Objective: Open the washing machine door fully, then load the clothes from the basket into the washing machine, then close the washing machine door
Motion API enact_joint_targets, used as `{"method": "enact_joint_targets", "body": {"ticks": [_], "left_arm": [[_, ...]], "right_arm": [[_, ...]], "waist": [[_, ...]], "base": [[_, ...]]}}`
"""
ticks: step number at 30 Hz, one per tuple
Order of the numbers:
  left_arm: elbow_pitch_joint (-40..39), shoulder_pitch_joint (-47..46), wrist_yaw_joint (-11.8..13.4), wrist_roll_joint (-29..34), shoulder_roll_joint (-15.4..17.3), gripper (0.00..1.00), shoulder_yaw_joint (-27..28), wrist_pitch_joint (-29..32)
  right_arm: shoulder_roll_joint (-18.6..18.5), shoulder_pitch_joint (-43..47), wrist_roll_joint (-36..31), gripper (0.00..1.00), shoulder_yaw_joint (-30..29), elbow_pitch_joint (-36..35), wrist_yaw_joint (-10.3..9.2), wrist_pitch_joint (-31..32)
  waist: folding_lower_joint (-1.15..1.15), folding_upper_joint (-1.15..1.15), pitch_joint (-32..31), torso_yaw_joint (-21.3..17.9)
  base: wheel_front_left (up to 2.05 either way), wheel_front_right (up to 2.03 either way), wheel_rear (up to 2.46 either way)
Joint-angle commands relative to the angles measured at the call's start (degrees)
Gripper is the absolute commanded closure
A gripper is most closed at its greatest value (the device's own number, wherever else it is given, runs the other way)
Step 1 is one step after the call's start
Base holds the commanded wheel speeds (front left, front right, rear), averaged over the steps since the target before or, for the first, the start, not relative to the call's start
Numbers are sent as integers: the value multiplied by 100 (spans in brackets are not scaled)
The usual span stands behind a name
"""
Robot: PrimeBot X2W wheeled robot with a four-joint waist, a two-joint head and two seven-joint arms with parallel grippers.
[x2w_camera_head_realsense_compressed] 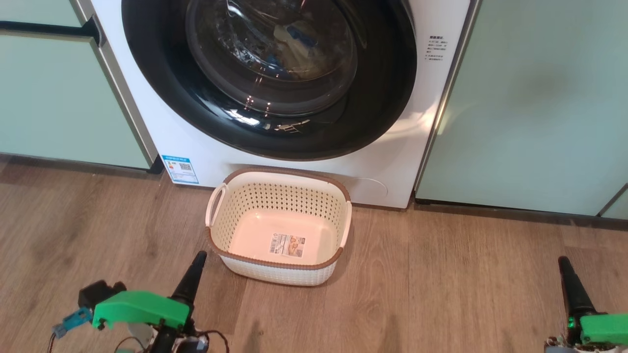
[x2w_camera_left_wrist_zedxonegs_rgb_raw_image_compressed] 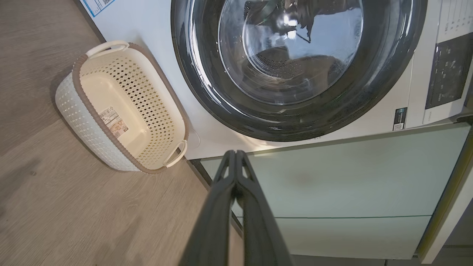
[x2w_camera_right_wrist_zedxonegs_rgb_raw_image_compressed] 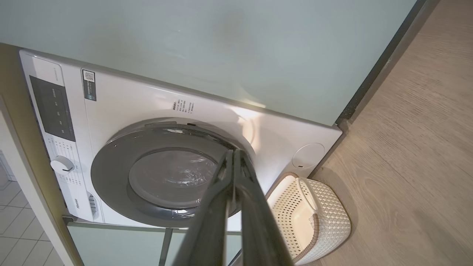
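Observation:
The white washing machine [x2w_camera_head_realsense_compressed: 196, 142] stands ahead with its round black-rimmed door [x2w_camera_head_realsense_compressed: 274, 132] shut flat against the front. Through the glass bowl I make out pale yellow and blue clothes [x2w_camera_head_realsense_compressed: 294, 41] inside the drum. The cream basket [x2w_camera_head_realsense_compressed: 279, 272] sits on the floor right below the door and holds nothing but its label sticker. My left gripper [x2w_camera_head_realsense_compressed: 198, 260] is shut and hovers low at the basket's left front corner. My right gripper [x2w_camera_head_realsense_compressed: 564, 264] is shut too, far off to the basket's right. The door [x2w_camera_left_wrist_zedxonegs_rgb_raw_image_compressed: 295, 122], the basket [x2w_camera_left_wrist_zedxonegs_rgb_raw_image_compressed: 92, 122] and my left gripper [x2w_camera_left_wrist_zedxonegs_rgb_raw_image_compressed: 235, 153] show in the left wrist view; the right wrist view shows the door [x2w_camera_right_wrist_zedxonegs_rgb_raw_image_compressed: 111, 162], the basket [x2w_camera_right_wrist_zedxonegs_rgb_raw_image_compressed: 329, 218] and my right gripper [x2w_camera_right_wrist_zedxonegs_rgb_raw_image_compressed: 233, 152].
Pale green cabinet panels [x2w_camera_head_realsense_compressed: 535, 108] flank the machine on both sides. Wood-look floor [x2w_camera_head_realsense_compressed: 431, 294] spreads in front. A blue sticker [x2w_camera_head_realsense_compressed: 180, 169] marks the machine's lower left, and its control panel [x2w_camera_right_wrist_zedxonegs_rgb_raw_image_compressed: 51, 107] sits at the top.

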Motion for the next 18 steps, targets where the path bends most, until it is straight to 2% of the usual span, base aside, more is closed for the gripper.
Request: {"method": "enact_joint_targets", "body": {"ticks": [1, 18], "left_arm": [[-135, -338, -77, -156, 34, 100, 233, 37], [87, -533, -303, -1286, -55, 100, 479, 251]], "right_arm": [[-134, -343, 153, 100, 53, -137, -5, 61], [-133, -598, 1254, 100, -58, 41, -6, 318]], "waist": [[0, 0, 1, 7], [0, 0, 21, 108]], "base": [[0, 0, 0], [0, 0, 0]]}}
